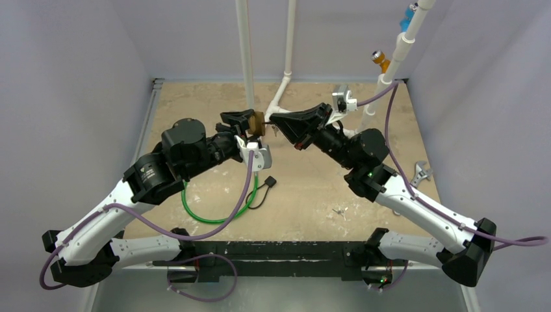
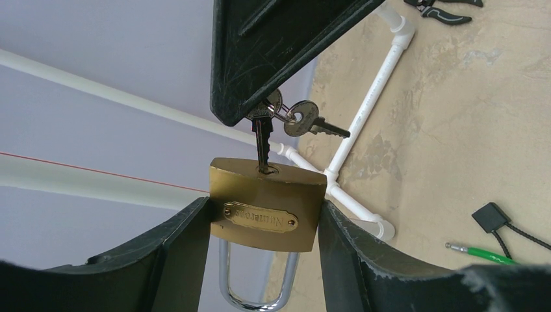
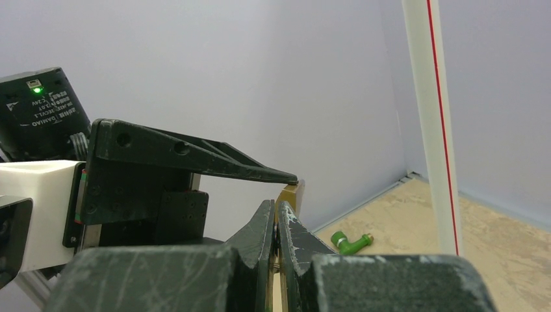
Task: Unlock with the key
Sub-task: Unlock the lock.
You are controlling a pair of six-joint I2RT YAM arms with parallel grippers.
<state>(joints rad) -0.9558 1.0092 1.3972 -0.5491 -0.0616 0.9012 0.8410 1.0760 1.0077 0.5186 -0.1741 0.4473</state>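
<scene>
Black fingers (image 2: 175, 247) of my left gripper (image 2: 263, 218) fill the near edge of the left wrist view, grasping a brass padlock (image 2: 266, 195) by its two narrow sides, its chrome shackle (image 2: 256, 292) pointing back toward my wrist. My right gripper (image 2: 243, 114) is clenched on the head of the key (image 2: 262, 146), whose tip is just at the keyway; a second key (image 2: 315, 123) dangles beside it, all held above the table (image 1: 312, 188)

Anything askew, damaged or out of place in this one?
Nothing stands out. The padlock sits squarely in the left gripper, the key pinched by the right gripper has just its tip at the keyway, and a spare key simply dangles from the ring.
</scene>
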